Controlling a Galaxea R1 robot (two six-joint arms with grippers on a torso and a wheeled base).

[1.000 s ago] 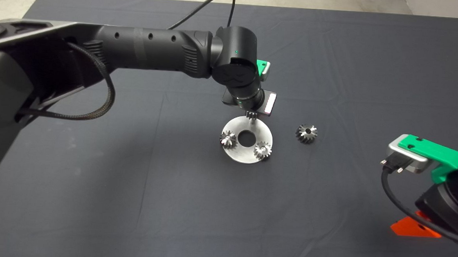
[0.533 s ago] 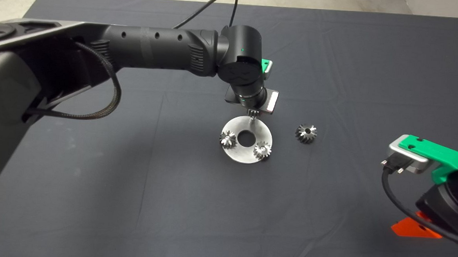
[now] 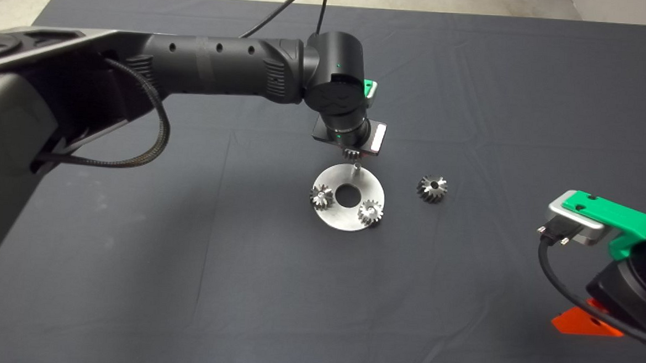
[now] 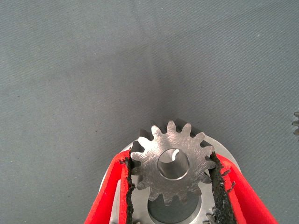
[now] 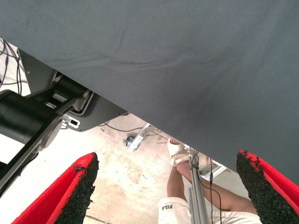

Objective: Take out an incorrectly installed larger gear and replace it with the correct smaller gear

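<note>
My left gripper [image 3: 352, 152] is shut on the smaller gear [image 4: 173, 164], a bright silver spur gear. It holds the gear just above an upright peg [image 3: 357, 167] at the far edge of the round metal plate [image 3: 337, 218]. In the left wrist view the red fingers [image 4: 110, 196] clamp the gear's two sides, and part of the peg shows through its bore. Two other small gears [image 3: 321, 196] [image 3: 370, 211] sit on the plate. The larger gear [image 3: 432, 188], darker and tapered, lies on the mat right of the plate. My right gripper [image 3: 584, 322] is parked at the lower right, open and empty.
The plate has a round centre hole [image 3: 347, 196]. The left arm [image 3: 213, 68] spans the mat from the left, above the plate's far side. The right wrist view shows the mat's edge [image 5: 154, 121], the floor, the robot's base and a person's leg [image 5: 205, 193].
My left gripper has shifted a little to the left and away from the plate's centre with the smaller gear still in it. The right arm has not moved.
</note>
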